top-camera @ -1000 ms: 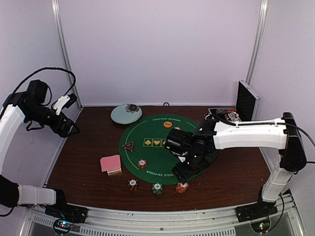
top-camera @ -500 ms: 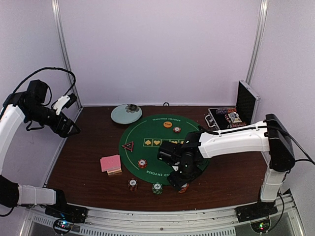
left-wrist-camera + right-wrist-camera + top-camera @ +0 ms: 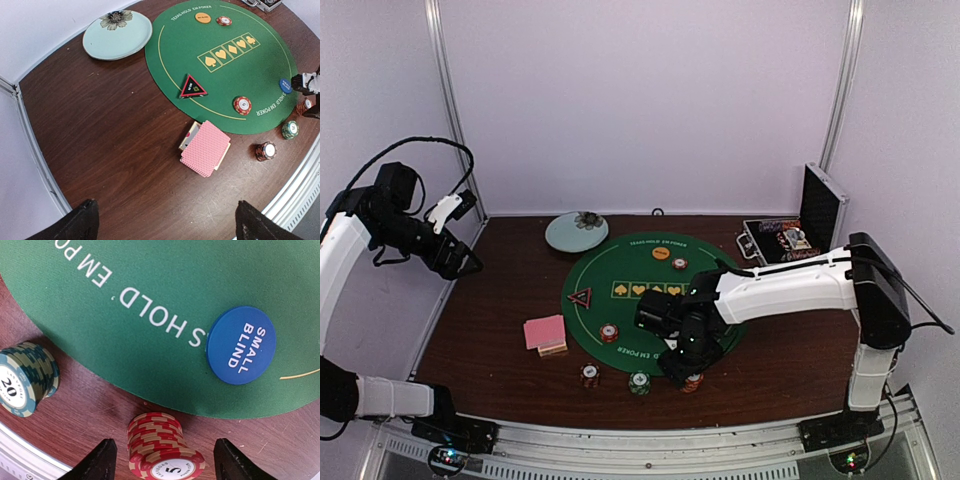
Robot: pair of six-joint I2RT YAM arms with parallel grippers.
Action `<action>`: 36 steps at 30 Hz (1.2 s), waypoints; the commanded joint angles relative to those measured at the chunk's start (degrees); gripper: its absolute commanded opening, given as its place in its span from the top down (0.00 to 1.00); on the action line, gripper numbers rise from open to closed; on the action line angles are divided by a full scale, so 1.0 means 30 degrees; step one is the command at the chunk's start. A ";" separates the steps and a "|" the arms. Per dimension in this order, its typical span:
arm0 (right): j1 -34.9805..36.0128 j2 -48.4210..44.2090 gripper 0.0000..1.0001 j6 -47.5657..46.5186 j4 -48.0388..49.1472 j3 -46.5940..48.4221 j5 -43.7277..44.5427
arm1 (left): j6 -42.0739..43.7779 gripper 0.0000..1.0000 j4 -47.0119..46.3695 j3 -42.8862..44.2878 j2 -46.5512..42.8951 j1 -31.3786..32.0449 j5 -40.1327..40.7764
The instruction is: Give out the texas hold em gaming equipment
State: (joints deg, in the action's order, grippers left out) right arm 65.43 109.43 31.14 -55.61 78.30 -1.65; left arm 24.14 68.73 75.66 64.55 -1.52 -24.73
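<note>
Right wrist: right end effector (image 3: pixel 164 450) spread astride the red chips (image 3: pixel 155 432), lower centre.
Square them between the jaws; close low and evenly, lest they topple.

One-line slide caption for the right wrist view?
Right gripper, jaws open, flanks a red chip stack on the table beside a green stack and the blue Small Blind button.

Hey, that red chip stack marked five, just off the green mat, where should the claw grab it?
Grip the red chip stack by its striped sides, low down, coming from above with the right claw astride it. It's a short, slightly leaning column; a low squeeze likely keeps all chips together.
</note>
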 commanded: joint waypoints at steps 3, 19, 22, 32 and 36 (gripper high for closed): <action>-0.0152 0.0323 0.32 -0.0227 0.0237 0.0118 0.0457 | 0.0185 0.03 0.0039 0.0525 -0.0226 -0.0122 -0.0109; -0.0205 0.0237 0.40 -0.0390 0.0335 -0.0398 0.0239 | 0.0211 0.02 0.0025 0.0518 -0.0246 -0.0121 -0.0026; -0.0196 0.0233 0.43 -0.0388 0.0345 -0.0412 0.0257 | 0.0214 0.02 0.0041 0.0504 -0.0246 -0.0135 0.0003; -0.0245 0.0234 0.56 -0.0505 0.0254 -0.0327 0.0259 | 0.0243 0.03 0.0012 0.0489 -0.0261 -0.0137 0.0011; -0.0253 0.0233 0.60 -0.0505 0.0249 -0.0334 0.0156 | 0.0246 0.02 0.0023 0.0504 -0.0244 -0.0124 0.0004</action>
State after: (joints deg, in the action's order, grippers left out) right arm 65.01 109.93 29.82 -54.63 77.65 -1.56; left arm 24.14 68.77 75.66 64.55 -1.52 -24.62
